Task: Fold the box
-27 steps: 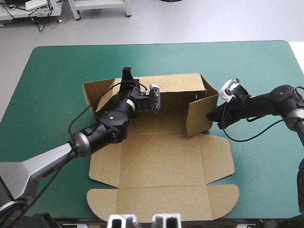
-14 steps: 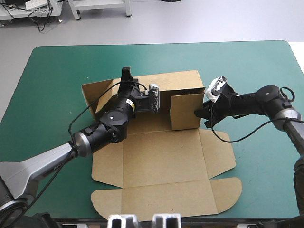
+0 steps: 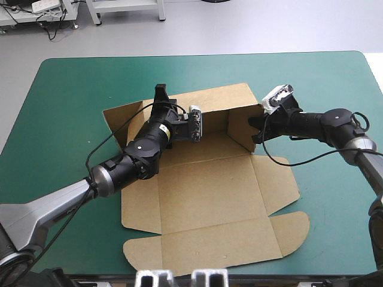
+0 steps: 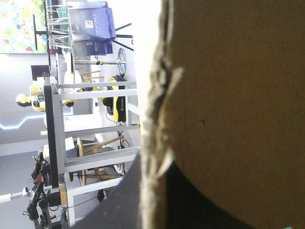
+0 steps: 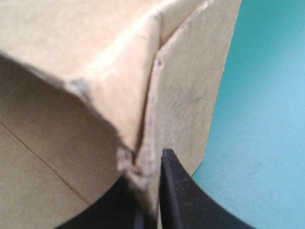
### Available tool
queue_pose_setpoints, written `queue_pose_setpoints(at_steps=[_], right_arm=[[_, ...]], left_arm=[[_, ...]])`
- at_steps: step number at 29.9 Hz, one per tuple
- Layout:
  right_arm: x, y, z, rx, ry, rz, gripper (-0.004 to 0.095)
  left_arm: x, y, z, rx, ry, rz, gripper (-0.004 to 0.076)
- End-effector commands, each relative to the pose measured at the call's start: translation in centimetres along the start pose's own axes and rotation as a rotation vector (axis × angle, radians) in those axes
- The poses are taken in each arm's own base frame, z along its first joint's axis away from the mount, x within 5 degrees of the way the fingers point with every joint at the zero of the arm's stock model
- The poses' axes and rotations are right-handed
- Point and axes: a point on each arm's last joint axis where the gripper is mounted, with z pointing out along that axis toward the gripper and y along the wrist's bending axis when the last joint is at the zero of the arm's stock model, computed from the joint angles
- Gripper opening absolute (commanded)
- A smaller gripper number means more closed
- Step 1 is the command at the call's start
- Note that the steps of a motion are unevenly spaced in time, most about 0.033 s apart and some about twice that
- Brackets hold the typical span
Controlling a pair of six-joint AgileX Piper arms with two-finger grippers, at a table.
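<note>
The brown box lies as a cut sheet on the teal-green cover, with its back wall raised. At that wall's left part, my left gripper is shut on the top edge. In the left wrist view the board fills the space ahead, its edge running between the black fingers. My right gripper is shut on the right side flap, which stands upright at the wall's right end. In the right wrist view the flap's corner sits pinched in the gripper.
The flat lid with rounded tabs reaches close to the table's front edge. Teal-green cover surrounds the sheet on the left, right and far sides. The left arm lies across the sheet's left part.
My right gripper swung the side flap back toward the back wall's right end. The whole sheet turned slightly, its front lid shifting right. The left gripper kept its hold.
</note>
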Motion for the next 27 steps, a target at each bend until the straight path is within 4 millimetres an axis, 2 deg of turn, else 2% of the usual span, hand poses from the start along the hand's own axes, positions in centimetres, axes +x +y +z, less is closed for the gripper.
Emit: queue_pose_setpoints(at_steps=[1, 7, 10, 13, 18, 20, 24, 27], right_arm=[[-2.2, 0.6, -1.2, -0.003, -0.103, 0.02, -0.0007], [-2.2, 0.6, -1.2, -0.012, -0.103, 0.043, -0.0007], [-2.1, 0.7, -1.2, -0.015, -0.102, 0.058, -0.0007], [-2.1, 0.7, -1.2, -0.017, -0.102, 0.065, -0.0007], [-2.1, 0.6, -1.2, -0.014, -0.097, 0.066, -0.0007], [-2.0, 0.6, -1.2, -0.008, -0.088, 0.075, -0.0007], [-1.9, 0.4, -1.2, 0.018, -0.074, 0.08, -0.0007], [-1.9, 0.0, -1.2, 0.051, -0.076, 0.096, -0.0007]], left_arm=[[-0.8, 1.6, -1.3, -0.044, -0.09, -0.021, -0.0011], [-0.8, 1.6, -1.1, -0.063, -0.084, 0.026, -0.0009], [-0.5, 1.7, -0.9, -0.078, -0.045, 0.052, 0.0027], [-0.5, 1.7, -0.9, -0.079, -0.04, 0.052, 0.0127], [-0.9, 1.6, -0.9, -0.067, -0.085, -0.008, 0.0396], [-1.1, 1.7, -1.3, -0.062, -0.123, -0.09, 0.0461], [-2.2, 2.5, -3.3, -0.075, -0.202, -0.204, 0.0452], [-3.2, 3.3, -5.7, -0.108, -0.257, -0.226, 0.045]])
